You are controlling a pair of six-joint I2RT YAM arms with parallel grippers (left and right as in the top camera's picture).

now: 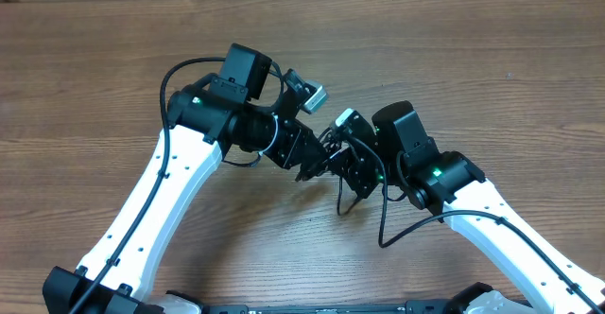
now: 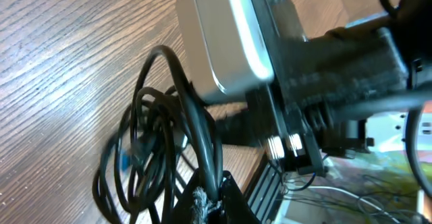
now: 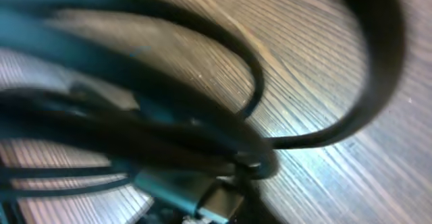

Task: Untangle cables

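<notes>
On the wooden table (image 1: 113, 59), my left arm (image 1: 180, 177) reaches in from 7 o'clock and my right arm (image 1: 501, 219) from 5 o'clock. They meet near the centre. The left gripper (image 1: 307, 163) grasps the cables (image 2: 201, 133), a tangle of black loops between the two. The right gripper (image 1: 348, 167) sits at the tangle's 3 o'clock, but the blur means I cannot tell its grip. A silver-tipped plug (image 3: 216, 200) shows close by.
</notes>
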